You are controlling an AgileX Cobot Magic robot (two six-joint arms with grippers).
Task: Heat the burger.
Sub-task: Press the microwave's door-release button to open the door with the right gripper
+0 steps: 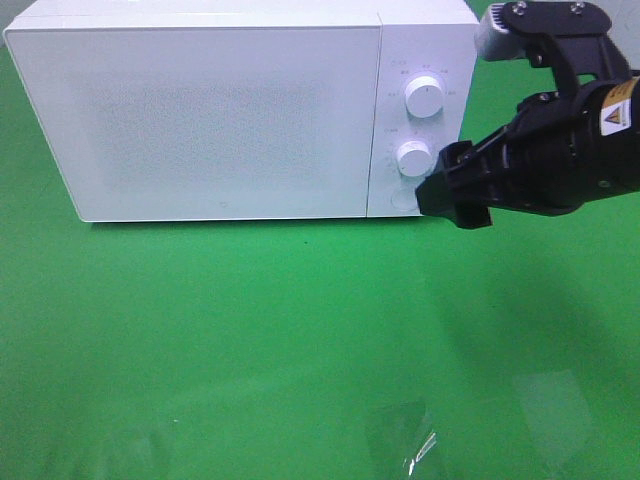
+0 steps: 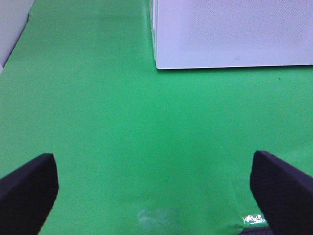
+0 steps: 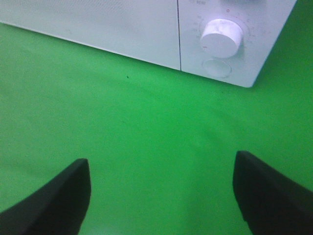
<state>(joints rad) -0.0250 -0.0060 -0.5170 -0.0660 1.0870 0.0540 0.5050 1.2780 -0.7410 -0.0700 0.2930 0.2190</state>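
The burger is not in view in any frame. A white microwave [image 1: 200, 110] stands at the back of the green table with its door shut. It also shows in the left wrist view [image 2: 234, 34] and the right wrist view [image 3: 98, 24]. My right gripper [image 1: 452, 198] is open and empty, hovering just in front of the microwave's control panel, near the round door button [image 1: 404, 198]. In the right wrist view its fingers [image 3: 54, 196] stand wide apart over bare cloth. My left gripper [image 2: 156, 196] is open and empty, high over the cloth in front of the microwave's left corner.
The control panel has an upper knob [image 1: 425, 97] and a lower knob [image 1: 413, 157]; the lower knob [image 3: 221, 37] and the button [image 3: 216, 68] show in the right wrist view. Green cloth [image 1: 250, 340] covers the table. A grey wall edge [image 2: 12, 24] lies far left.
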